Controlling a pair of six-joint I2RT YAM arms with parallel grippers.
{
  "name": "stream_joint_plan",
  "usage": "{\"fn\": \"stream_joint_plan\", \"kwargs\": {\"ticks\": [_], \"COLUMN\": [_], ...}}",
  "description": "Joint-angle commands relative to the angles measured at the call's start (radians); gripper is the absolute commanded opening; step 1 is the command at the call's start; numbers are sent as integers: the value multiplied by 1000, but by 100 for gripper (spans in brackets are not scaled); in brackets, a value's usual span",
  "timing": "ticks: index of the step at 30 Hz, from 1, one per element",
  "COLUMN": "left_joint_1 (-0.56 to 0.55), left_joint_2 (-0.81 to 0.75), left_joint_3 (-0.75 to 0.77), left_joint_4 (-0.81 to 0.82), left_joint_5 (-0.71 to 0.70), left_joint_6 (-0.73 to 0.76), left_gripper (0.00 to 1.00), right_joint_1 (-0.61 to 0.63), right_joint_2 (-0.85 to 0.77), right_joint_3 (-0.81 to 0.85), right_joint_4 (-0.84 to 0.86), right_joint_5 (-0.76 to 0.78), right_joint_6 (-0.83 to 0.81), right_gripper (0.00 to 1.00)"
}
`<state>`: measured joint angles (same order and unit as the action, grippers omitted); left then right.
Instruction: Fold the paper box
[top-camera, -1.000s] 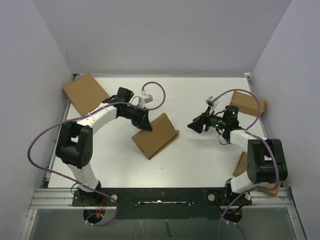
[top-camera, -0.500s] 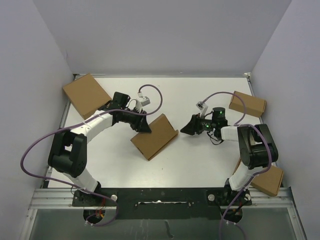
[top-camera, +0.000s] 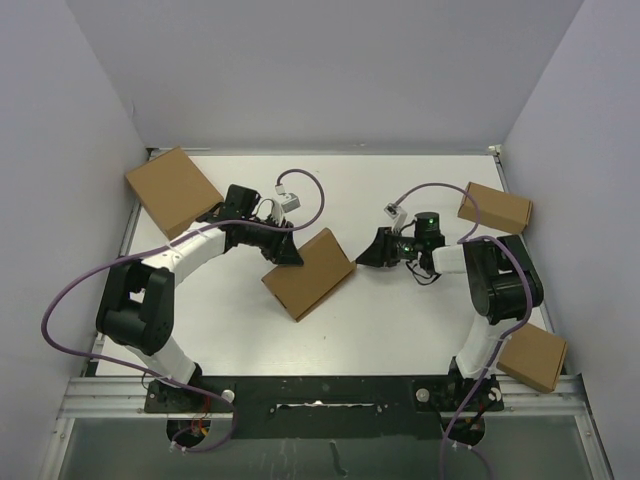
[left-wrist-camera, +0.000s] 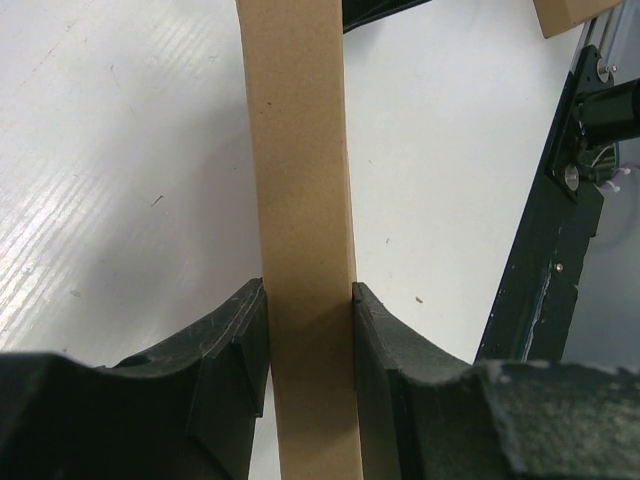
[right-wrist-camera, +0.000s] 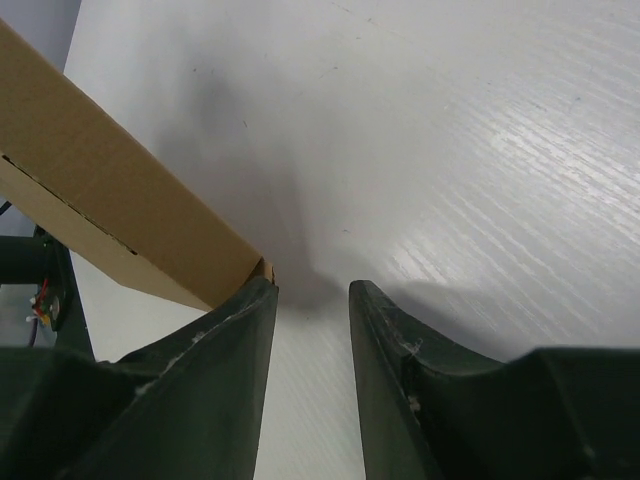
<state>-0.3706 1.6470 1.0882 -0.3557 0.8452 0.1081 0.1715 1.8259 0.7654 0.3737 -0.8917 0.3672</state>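
Table (top-camera: 400, 320) fills the top view, white, and at its centre sits the paper box (top-camera: 310, 272), which looks to me already folded into a thin flat slab and is held tilted. I judge the folding mostly done; whether the last flap is tucked I cannot see. Three ready-made boxes lie well apart from it: the upper-left box (top-camera: 172, 188), the upper-right box (top-camera: 495, 207) and the lower-right box (top-camera: 535, 358) beside my right arm's base. None blocks me. My left claw (left-wrist-camera: 308, 340) is clamped on the slab's upper-left edge. My right claw (right-wrist-camera: 312, 290) stands apart, gripping nothing, the slab's right corner just beside one finger.
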Motion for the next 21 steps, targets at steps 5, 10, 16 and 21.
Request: {"fn": "stream_joint_plan", "kwargs": {"ticks": [5, 10, 16, 21], "left_joint_1": [5, 13, 25, 34], "left_joint_2": [-33, -33, -33, -29], "left_joint_3": [-10, -11, -15, -15], "left_joint_4": [54, 55, 54, 57], "left_joint_5": [-9, -4, 5, 18], "left_joint_6": [43, 41, 41, 39], "left_gripper": [19, 19, 19, 19], "right_joint_1": [37, 47, 19, 23], "right_joint_2": [4, -4, -49, -34], "right_joint_3": [47, 50, 14, 14], "right_joint_4": [3, -16, 51, 47], "right_joint_5": [-30, -31, -54, -56], "right_joint_6": [-17, -36, -4, -13], "right_gripper": [32, 31, 40, 39]}}
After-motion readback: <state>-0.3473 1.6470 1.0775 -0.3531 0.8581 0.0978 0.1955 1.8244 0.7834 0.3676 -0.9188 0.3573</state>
